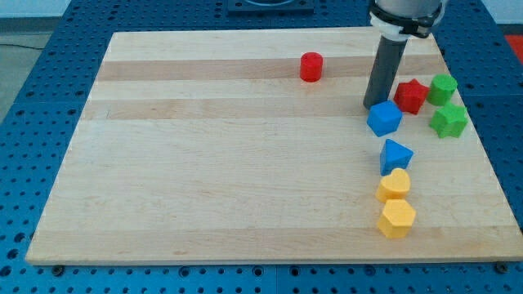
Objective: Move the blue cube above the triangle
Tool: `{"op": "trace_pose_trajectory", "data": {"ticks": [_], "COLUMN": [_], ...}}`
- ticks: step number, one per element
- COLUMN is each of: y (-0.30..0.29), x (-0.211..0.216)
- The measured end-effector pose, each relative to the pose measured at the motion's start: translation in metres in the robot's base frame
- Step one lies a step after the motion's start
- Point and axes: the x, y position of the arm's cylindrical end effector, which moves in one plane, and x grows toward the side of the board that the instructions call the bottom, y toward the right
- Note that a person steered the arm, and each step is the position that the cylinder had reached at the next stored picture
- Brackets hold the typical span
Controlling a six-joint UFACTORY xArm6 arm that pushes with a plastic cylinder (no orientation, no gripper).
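Observation:
The blue cube (384, 118) lies near the view's right on the wooden board (204, 163). The blue triangle (395, 154) lies just below it, a small gap apart. My tip (373, 105) is at the cube's upper left corner, touching or nearly touching it. The dark rod rises from there to the view's top.
A red star (411, 95) lies right of the rod. A green cylinder (443, 87) and a green star (449, 121) lie near the right edge. A yellow heart (394, 185) and a yellow hexagon (397, 219) lie below the triangle. A red cylinder (310, 66) lies at top centre.

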Motion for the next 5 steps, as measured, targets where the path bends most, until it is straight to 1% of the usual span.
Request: {"op": "trace_pose_trajectory", "data": {"ticks": [2, 3, 4, 5], "y": [-0.007, -0.007, -0.016, -0.029], "x": [-0.026, -0.026, -0.036, -0.058]}}
